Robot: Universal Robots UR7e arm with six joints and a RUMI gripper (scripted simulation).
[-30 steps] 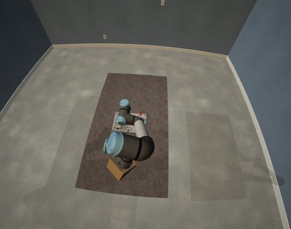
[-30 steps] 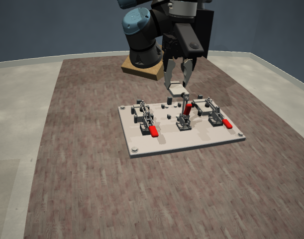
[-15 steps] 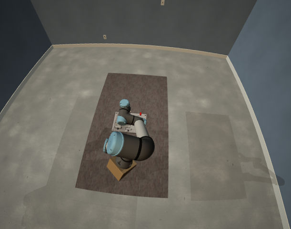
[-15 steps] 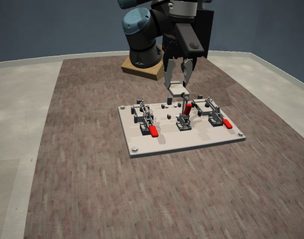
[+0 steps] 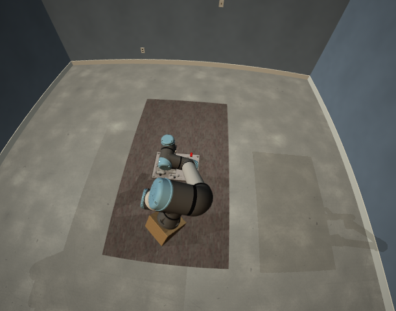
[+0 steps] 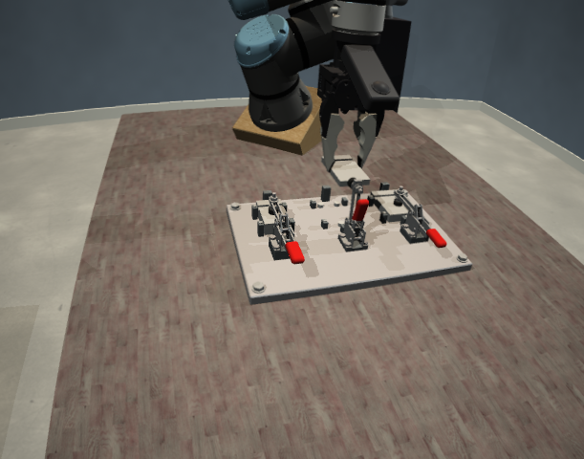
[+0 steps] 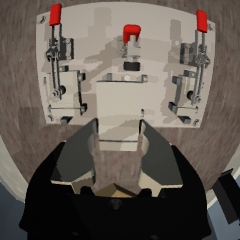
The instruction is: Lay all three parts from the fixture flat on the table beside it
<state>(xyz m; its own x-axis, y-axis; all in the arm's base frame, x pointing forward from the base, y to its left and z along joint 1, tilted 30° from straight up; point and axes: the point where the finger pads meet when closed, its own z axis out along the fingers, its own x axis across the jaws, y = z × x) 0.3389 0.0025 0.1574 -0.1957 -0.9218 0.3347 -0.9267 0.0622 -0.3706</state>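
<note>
My gripper (image 6: 344,158) (image 7: 118,120) is shut on a flat pale plate part (image 6: 350,173) (image 7: 119,100). It holds the part level, a little above the far edge of the grey fixture baseplate (image 6: 341,278) (image 7: 165,30) (image 5: 154,173). The middle toggle clamp (image 6: 359,209) (image 7: 131,32) has its red handle raised, and its seat is empty. The left clamp (image 6: 295,251) and the right clamp (image 6: 436,237) have their red handles down. Each presses on a pale part, the one on the left (image 6: 271,223) and the one on the right (image 6: 393,209). In the top view the arm hides my gripper.
The fixture lies on a brown wood-grain surface (image 6: 183,370) (image 5: 188,120). The arm's base stands on a tan block (image 6: 282,136) (image 5: 164,230) behind the fixture. Small dark locating pegs (image 6: 325,193) stand on the plate near the held part.
</note>
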